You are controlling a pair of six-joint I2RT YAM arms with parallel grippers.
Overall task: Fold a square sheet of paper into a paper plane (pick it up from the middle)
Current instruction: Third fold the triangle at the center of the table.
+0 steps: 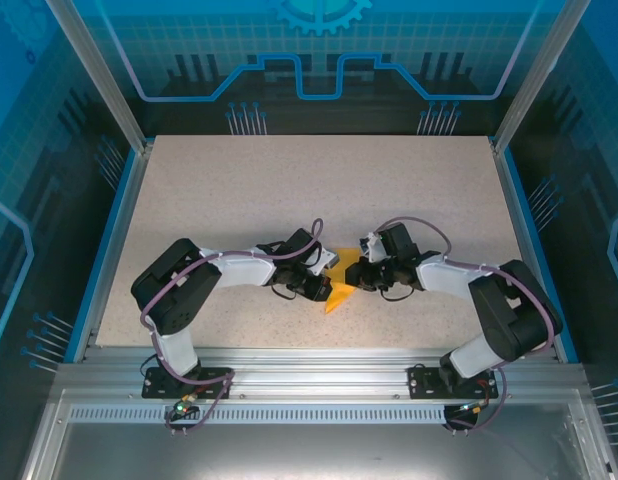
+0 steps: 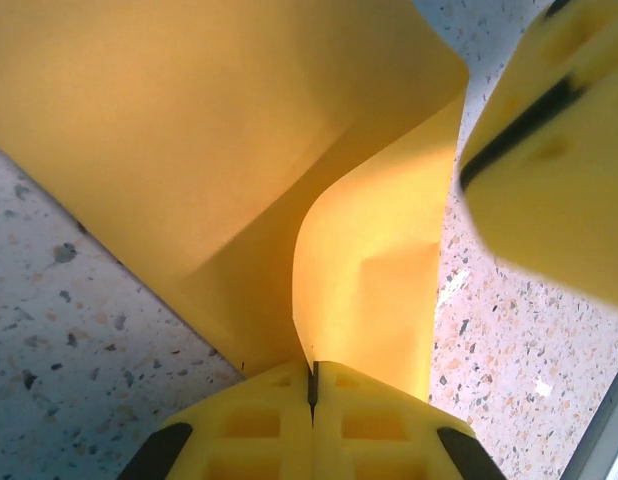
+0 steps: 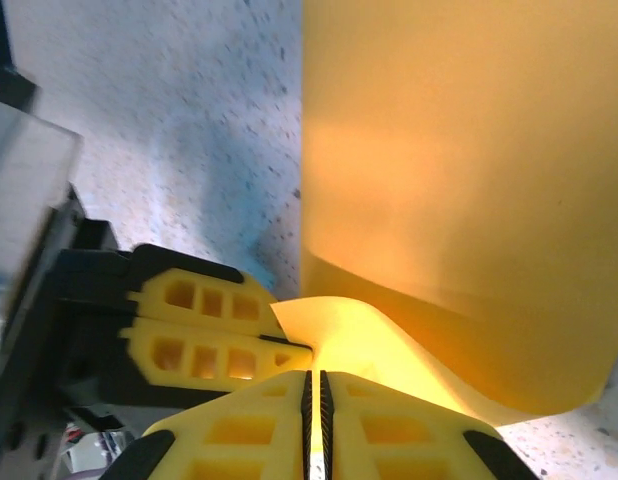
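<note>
- The left pincer (image 2: 311, 378) is clamped shut on one edge of the square sheet of paper (image 2: 219, 150).
- The right pincer (image 3: 314, 388) is slightly open at the same sheet from the opposite side.
- Between both arms, equally near to each, the curled sheet is held over the tabletop (image 1: 289, 190).

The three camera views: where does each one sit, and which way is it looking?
Top external: fixed above and behind, looking down on the table; the left arm and right arm meet at the paper.
Left wrist: on the left arm, looking along the left jaws, shut on the paper.
Right wrist: on the right arm, looking along the right jaws, slightly open at the paper.
Shared: both wrist views show the paper, the speckled table and the opposite jaws.
</note>
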